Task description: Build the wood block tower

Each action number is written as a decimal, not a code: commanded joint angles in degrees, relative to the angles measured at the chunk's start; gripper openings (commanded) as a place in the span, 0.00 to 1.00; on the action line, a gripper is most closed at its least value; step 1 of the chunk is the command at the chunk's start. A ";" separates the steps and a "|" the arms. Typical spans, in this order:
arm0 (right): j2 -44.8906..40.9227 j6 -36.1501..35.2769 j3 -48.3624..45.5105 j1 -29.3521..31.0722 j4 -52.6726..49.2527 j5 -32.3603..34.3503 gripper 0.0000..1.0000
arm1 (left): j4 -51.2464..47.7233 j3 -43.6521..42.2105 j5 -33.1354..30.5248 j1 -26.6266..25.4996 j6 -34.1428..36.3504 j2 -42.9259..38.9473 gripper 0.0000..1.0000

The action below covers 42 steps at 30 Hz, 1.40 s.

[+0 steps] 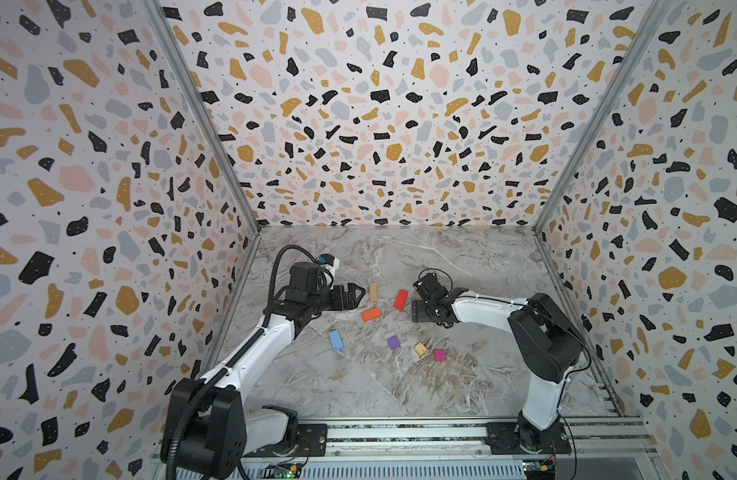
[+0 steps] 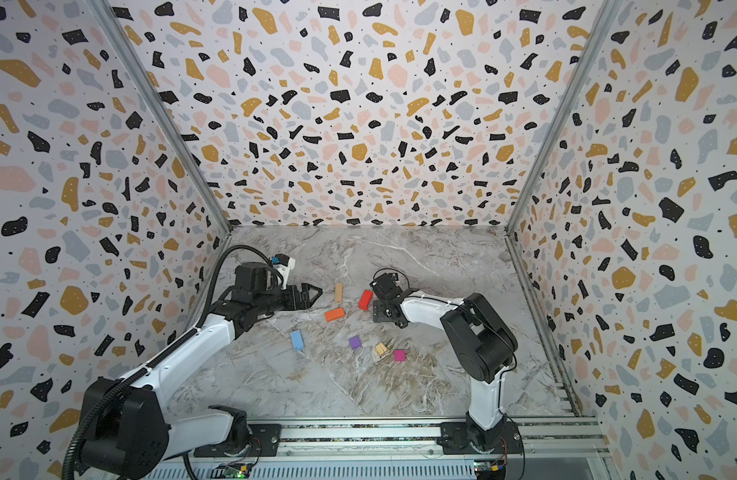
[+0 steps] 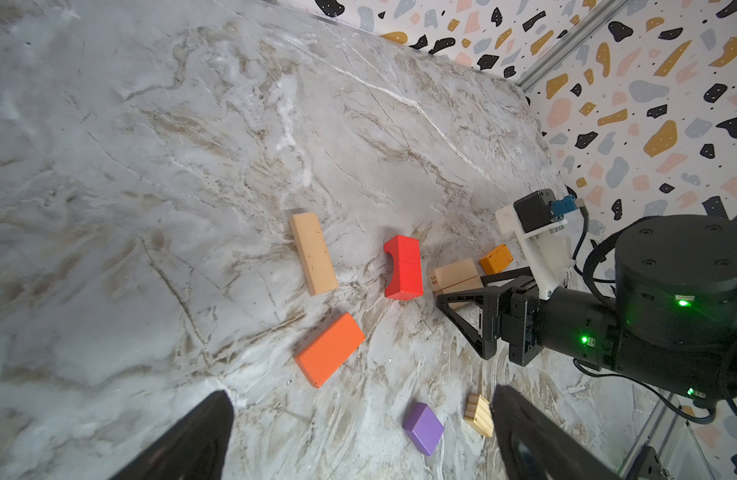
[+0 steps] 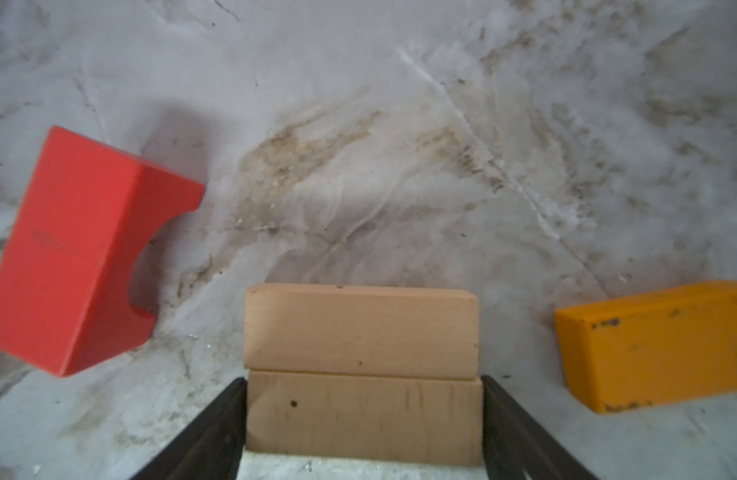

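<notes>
Your right gripper [image 4: 364, 381] grips a tan block [image 4: 358, 419] just right of the red block [image 1: 400, 299] at mid-frame, and the left gripper [image 3: 360, 392] is open; align it squarely with the second tan block [image 4: 358, 332] before you release.

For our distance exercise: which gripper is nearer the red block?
Right. The right gripper, shut on a tan block, sits beside the red block; the left gripper is farther off, open.
</notes>
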 commanded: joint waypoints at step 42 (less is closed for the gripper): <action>-7.56 -8.19 9.79 2.39 -6.23 -0.87 0.94 | -0.68 0.29 -3.83 -0.19 0.38 1.94 0.97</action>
